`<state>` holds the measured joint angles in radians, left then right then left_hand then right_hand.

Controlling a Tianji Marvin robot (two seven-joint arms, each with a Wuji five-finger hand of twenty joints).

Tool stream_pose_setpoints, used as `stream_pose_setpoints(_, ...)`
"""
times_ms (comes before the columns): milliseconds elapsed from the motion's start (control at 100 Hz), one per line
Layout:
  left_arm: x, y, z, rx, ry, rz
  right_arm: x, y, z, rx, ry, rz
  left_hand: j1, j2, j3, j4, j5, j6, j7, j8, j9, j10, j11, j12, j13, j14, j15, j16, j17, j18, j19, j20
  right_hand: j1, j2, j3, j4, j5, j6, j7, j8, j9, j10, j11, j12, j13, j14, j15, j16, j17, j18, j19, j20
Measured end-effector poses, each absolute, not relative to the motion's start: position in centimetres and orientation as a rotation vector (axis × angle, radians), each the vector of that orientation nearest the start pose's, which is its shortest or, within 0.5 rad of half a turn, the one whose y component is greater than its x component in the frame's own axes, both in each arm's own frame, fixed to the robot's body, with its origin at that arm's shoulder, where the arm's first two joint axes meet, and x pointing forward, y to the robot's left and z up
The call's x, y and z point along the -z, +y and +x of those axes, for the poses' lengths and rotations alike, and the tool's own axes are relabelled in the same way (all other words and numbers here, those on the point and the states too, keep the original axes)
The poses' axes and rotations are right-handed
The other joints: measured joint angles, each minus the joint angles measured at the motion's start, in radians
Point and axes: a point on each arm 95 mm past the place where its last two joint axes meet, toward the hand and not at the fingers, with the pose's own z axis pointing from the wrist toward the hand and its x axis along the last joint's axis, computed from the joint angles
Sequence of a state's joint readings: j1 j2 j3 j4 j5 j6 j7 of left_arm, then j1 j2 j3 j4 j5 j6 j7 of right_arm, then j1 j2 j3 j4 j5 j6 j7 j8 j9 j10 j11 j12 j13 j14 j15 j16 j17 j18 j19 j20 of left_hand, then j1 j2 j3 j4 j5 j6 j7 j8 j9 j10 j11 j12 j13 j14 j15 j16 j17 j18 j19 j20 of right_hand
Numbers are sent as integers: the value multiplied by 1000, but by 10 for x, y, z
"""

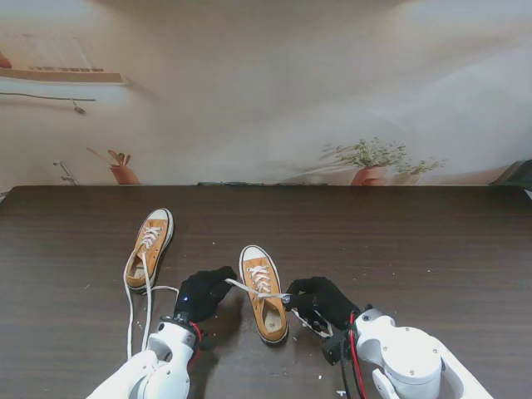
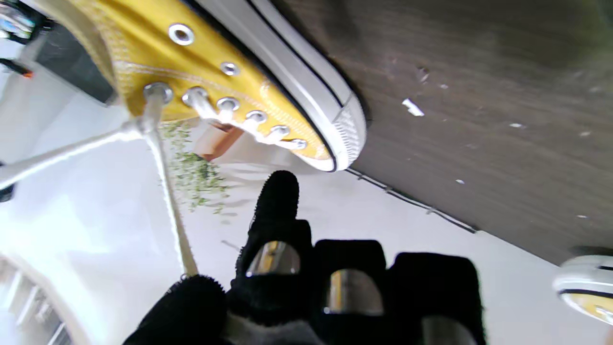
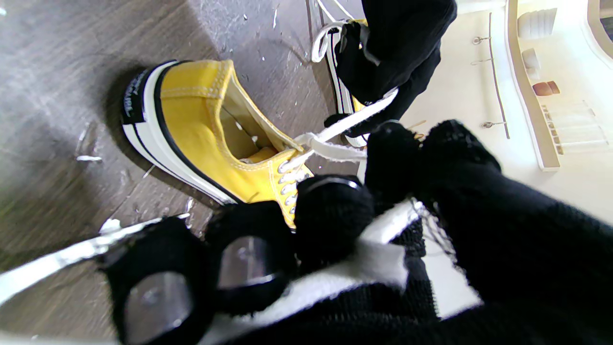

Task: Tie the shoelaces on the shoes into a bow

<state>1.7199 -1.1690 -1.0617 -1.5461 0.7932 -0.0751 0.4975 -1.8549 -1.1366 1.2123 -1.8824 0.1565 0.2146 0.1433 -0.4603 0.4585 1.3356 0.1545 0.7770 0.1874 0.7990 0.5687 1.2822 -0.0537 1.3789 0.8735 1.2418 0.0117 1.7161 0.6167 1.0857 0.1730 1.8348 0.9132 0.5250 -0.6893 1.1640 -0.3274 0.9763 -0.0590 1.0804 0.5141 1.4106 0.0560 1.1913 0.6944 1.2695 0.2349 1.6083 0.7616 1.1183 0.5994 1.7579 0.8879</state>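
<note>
Yellow canvas low-top sneaker with a white rubber sole [image 1: 263,293] sits low and centre in the stand frame, toe pointing up the picture, right between my two hands. Its black heel patch [image 3: 130,97] has white lettering, but it's too blurry for me to read. The matching second yellow sneaker [image 1: 150,247] is up and left of it, well apart, with long white laces [image 1: 131,307] trailing loose down the dark wood-grain table [image 1: 416,249] toward the bottom edge.

Left hand [image 1: 204,293], in a black knit glove, is at the lower left of the near shoe. It's pinching one flat white lace end [image 1: 239,288], which runs taut from the shoe's top eyelets to the fingers [image 2: 275,211]; in the wrist view it runs to the thumb tip and the forefinger sticks out apart from it, while the other fingers are curled in.

Right hand [image 1: 322,301], same black glove, is at the lower right of that shoe, fingers [image 3: 330,211] bunched tight around the other white lace end [image 3: 330,151], with a length of lace draped across the palm. So both hands are clamped on lace, pulling out to opposite sides of the shoe. No bow on either sneaker yet. Small white scraps [image 2: 413,107] are scattered on the table.
</note>
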Motion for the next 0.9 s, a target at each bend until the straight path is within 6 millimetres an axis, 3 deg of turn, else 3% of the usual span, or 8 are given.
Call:
stream_pose_setpoints(40,377,-53,324,1909,1154,-1356,343,63,299,1616,-763,-2239,-8,-1,0,-28,-1,0,-53,-37,0,-4,8,-3,0,-3,0,0,0,0,0,0,0,0,0,0,0,0,0,0,0,0,0,0,0,0,0,0,0,0,0,0)
stream_pose_setpoints(100,375,-48,325,1965,1165,-1376,343,63,298,1626,-764,-2238,-9,-2,1,-45,-1,0,-111,-75,0,-6,10,-9,0,-4,0,0,0,0,0,0,0,0,0,0,0,1,0,0,0,0,0,0,0,0,0,0,0,0,0,0)
stream_pose_setpoints(320,368,-26,328,1972,1187,-1383,340,65,296,1730,-831,-2223,-18,-3,3,-46,-1,0,-205,-137,0,-8,20,-19,0,-4,0,1,1,0,0,0,0,0,0,0,0,1,0,0,0,0,14,5,0,-2,24,5,1,-1,10,16)
stream_pose_setpoints(430,364,-17,328,1984,1195,-1441,338,67,295,1779,-847,-2226,-18,-3,3,-46,-8,1,-240,-179,0,-3,20,-36,0,7,0,1,1,0,1,0,0,1,0,0,0,7,0,-12,0,-1,54,35,0,-24,60,27,4,-38,36,31)
stream_pose_setpoints(510,362,-11,330,1992,1197,-1471,336,69,294,1806,-858,-2216,-18,-3,3,2,-21,2,-251,-192,0,7,20,-45,0,17,0,1,1,0,1,-5,0,1,0,0,0,8,0,-16,0,-11,78,48,0,-37,75,38,11,-61,41,38)
stream_pose_setpoints(640,361,-5,332,1986,1195,-1463,333,72,293,1925,-1019,-2204,-18,-3,3,44,-21,3,-264,-214,1,8,20,-56,0,21,0,1,1,0,1,-13,1,-8,0,0,0,9,0,-39,0,-24,102,61,0,-51,85,49,12,-77,46,41)
stream_pose_setpoints(800,366,0,337,1998,1159,-1457,339,71,296,2061,-1098,-2177,-18,-3,3,44,-20,3,-278,-217,1,9,20,-58,0,22,0,1,1,0,1,-13,-9,-9,1,0,0,9,5,-62,0,-38,135,85,0,-71,97,62,13,-99,47,42)
stream_pose_setpoints(900,370,2,339,1994,1124,-1414,344,69,298,2091,-1127,-2175,-18,-3,3,-40,-17,3,-281,-228,1,9,20,-66,0,22,0,1,1,0,2,-6,-10,-9,1,0,1,9,9,-65,0,-39,154,107,0,-72,99,75,14,-100,47,43)
